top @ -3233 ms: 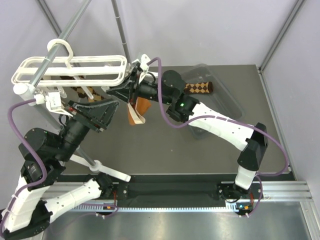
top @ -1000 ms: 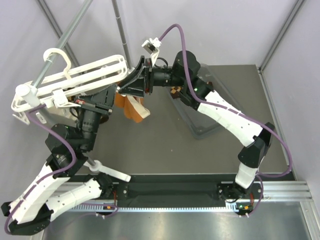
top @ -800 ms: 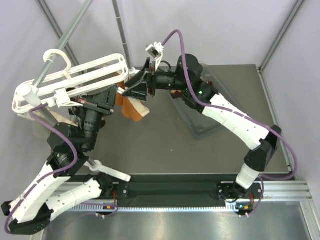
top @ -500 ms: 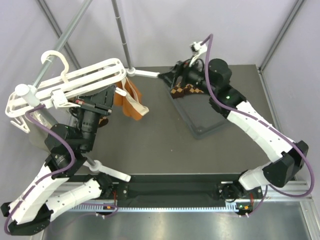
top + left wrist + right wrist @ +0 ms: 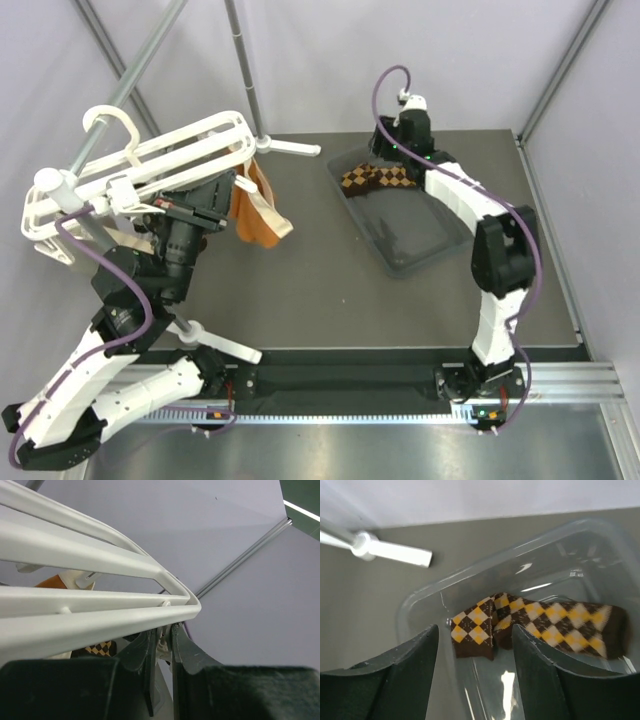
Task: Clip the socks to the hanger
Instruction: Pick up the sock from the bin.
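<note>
Two argyle socks show. One argyle sock (image 5: 380, 178) lies flat in a clear bin (image 5: 425, 228), well to the right of the hanger (image 5: 150, 160). It is bent over at the end nearer the hanger, and its dark toe points away. Of the second argyle sock (image 5: 97, 649), only a small checked patch shows in the left wrist view, just beneath the hanger's bars; how it is fastened cannot be told.

The one hanger is a white frame, tilted, with its hook over a grey pole (image 5: 130, 75).

The left hand (image 5: 162, 636) sits right under the hanger's rounded corner. Its fingers (image 5: 184, 647) are drawn almost together, pinching a white piece of the hanger that dangles there.

The right hand (image 5: 474, 630) hovers over the bin on the side far from the hanger. Its two fingers are spread wide with nothing between them, and the sock lies below the gap.

One orange sock (image 5: 255, 215) with a cream band hangs at the hanger's right end, over the table (image 5: 300, 290). One white stand foot (image 5: 395, 552) rests on the table between the hanger and the bin.
</note>
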